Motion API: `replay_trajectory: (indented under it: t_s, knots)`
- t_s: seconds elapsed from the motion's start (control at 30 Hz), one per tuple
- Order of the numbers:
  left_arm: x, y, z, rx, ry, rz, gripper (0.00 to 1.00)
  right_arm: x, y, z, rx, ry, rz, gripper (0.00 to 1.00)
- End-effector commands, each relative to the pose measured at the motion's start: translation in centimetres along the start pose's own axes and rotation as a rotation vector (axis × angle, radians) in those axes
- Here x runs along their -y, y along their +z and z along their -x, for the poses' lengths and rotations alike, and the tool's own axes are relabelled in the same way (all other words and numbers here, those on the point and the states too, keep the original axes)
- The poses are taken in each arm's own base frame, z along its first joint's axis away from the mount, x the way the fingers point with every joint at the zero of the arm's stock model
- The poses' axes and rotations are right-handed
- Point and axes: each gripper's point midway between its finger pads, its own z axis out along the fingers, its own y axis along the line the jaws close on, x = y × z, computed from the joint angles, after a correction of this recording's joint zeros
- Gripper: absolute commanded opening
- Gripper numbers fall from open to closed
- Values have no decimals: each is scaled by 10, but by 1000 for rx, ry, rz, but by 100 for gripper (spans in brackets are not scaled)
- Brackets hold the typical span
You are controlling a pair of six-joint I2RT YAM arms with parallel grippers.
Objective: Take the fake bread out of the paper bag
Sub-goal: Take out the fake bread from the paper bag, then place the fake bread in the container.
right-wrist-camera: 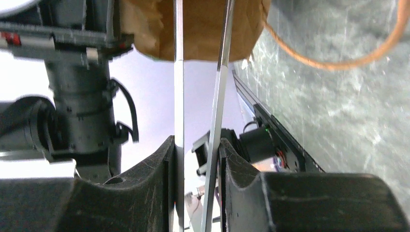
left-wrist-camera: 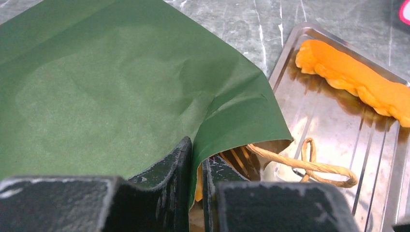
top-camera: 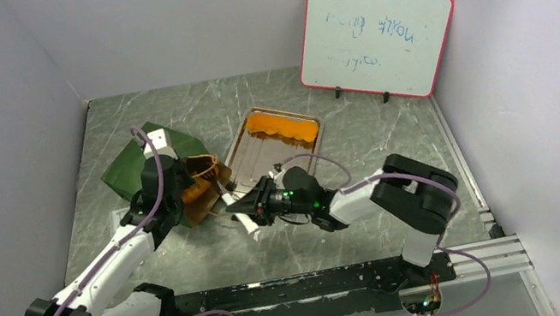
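Observation:
The paper bag (top-camera: 145,162), dark green, lies on its side with its brown mouth toward the tray. My left gripper (top-camera: 183,203) is shut on the bag's upper rim (left-wrist-camera: 227,121), one finger (left-wrist-camera: 176,166) outside and one inside. An orange piece of fake bread (top-camera: 197,192) shows inside the mouth, only a sliver (left-wrist-camera: 198,186) of it in the left wrist view. My right gripper (top-camera: 247,213) is shut on metal tongs (right-wrist-camera: 178,96), whose two arms run toward the bag's brown inside (right-wrist-camera: 203,29). Another fake bread (left-wrist-camera: 358,79) lies on the tray.
A steel tray (top-camera: 255,158) sits just right of the bag. The bag's twisted handle (left-wrist-camera: 309,166) hangs over the tray's near rim. A pink-framed whiteboard (top-camera: 376,41) stands at the back right. Grey walls close in the left, back and right.

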Motion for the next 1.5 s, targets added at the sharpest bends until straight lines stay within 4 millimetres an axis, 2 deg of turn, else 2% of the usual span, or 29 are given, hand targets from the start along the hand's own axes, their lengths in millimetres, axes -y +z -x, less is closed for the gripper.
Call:
replay_trajectory:
  t_s: [0.0,0.13,0.5,0.7,0.8,0.97,1.17,1.27,1.47]
  knots:
    - [-4,8,23,60,-93,69,7,-11,-26,-7,1,-83,35,0]
    - [-6,13,24,51,-116,109,7,-14,-46,-5,56,-140,31,0]
    - [-15,19,32,54,-122,200,7,-48,-88,5,213,-262,47,0]
    - [-22,23,32,31,-102,235,7,-55,-115,22,362,-274,41,0]
    - [-25,21,35,33,-99,236,7,-56,-121,32,426,-285,37,0]
    - [-31,14,43,37,-93,232,7,-44,-111,45,465,-314,-1,0]
    - [-32,2,49,44,-78,194,7,-17,-90,66,445,-375,-126,0]
    - [-30,-4,50,68,-69,151,7,-11,-85,77,421,-391,-146,0]
    - [-28,-7,51,78,-72,129,7,-13,-73,98,307,-440,-175,0]
